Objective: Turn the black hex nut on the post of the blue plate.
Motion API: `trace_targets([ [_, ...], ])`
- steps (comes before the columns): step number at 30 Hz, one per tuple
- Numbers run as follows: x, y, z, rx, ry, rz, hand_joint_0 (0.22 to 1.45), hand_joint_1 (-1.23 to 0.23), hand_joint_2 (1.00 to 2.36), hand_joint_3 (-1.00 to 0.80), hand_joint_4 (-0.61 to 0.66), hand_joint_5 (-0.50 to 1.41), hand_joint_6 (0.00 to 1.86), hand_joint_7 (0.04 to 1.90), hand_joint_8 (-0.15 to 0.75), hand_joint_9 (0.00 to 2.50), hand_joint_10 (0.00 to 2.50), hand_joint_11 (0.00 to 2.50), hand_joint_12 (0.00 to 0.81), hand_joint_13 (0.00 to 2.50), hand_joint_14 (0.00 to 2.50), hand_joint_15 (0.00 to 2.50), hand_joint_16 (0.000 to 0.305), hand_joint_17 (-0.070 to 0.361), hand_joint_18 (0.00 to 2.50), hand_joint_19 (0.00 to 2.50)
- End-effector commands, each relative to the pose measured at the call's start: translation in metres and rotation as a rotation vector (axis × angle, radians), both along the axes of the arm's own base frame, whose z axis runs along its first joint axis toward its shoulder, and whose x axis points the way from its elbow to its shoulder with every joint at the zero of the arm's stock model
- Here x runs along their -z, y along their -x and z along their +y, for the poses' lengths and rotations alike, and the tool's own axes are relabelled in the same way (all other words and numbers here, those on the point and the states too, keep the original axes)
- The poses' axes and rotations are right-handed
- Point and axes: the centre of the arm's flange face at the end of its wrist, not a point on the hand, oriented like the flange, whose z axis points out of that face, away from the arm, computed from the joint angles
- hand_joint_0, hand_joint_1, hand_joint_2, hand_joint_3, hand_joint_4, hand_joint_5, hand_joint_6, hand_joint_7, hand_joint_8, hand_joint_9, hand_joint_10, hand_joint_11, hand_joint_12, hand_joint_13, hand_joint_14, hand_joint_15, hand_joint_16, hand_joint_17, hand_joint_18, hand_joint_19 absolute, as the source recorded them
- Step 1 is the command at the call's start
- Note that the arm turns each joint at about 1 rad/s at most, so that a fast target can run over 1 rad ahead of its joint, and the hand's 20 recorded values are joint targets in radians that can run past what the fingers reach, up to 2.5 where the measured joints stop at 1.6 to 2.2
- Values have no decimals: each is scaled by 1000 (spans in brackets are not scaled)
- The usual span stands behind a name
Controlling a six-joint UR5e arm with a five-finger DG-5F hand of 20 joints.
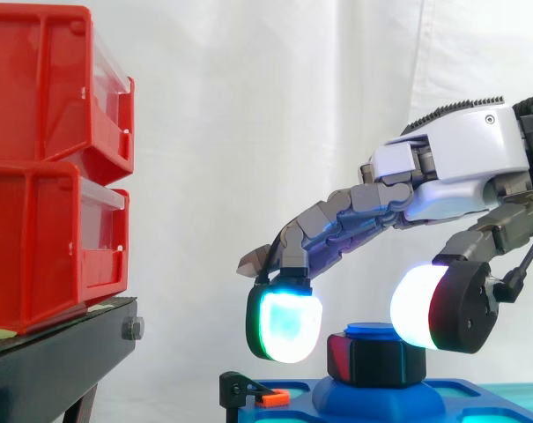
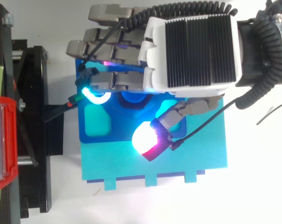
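The black hex nut (image 1: 376,357) sits on a blue post (image 1: 372,330) rising from the blue plate (image 1: 381,401), low in the side view. My hand (image 1: 460,159) reaches in from the right and hangs over the nut, open. A cyan-glowing fingertip (image 1: 284,324) hangs just left of the nut at its height. The thumb's white and red pad (image 1: 423,308) is at the nut's upper right. In the top view the hand (image 2: 192,46) covers most of the post, and the thumb pad (image 2: 147,140) stands apart from it over the plate (image 2: 96,126).
Two stacked red bins (image 1: 46,159) stand on a black stand (image 1: 63,352) at the left. The blue plate lies on a teal base (image 2: 178,163). A small black clamp with an orange tip (image 1: 266,397) sits at the plate's left edge.
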Motion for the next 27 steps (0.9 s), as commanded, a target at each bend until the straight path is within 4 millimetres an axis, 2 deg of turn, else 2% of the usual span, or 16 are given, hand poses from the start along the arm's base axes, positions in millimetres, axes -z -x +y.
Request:
trace_targets([
  [1, 0, 0, 1, 1, 1, 2, 358, -430, 1000, -500, 208, -234, 502, 1001, 243, 118, 0, 0, 409, 222, 2, 69, 70, 158, 59, 163],
  [15, 1, 1, -2, 2, 2, 10, 371, -395, 1000, -500, 227, -218, 501, 1099, 252, 143, 0, 0, 409, 238, 3, 77, 69, 155, 67, 171],
  [27, 3, 8, -21, 7, 7, 32, 379, -406, 1000, -500, 230, -213, 501, 1110, 257, 171, 0, 0, 407, 266, 2, 74, 68, 154, 102, 160],
])
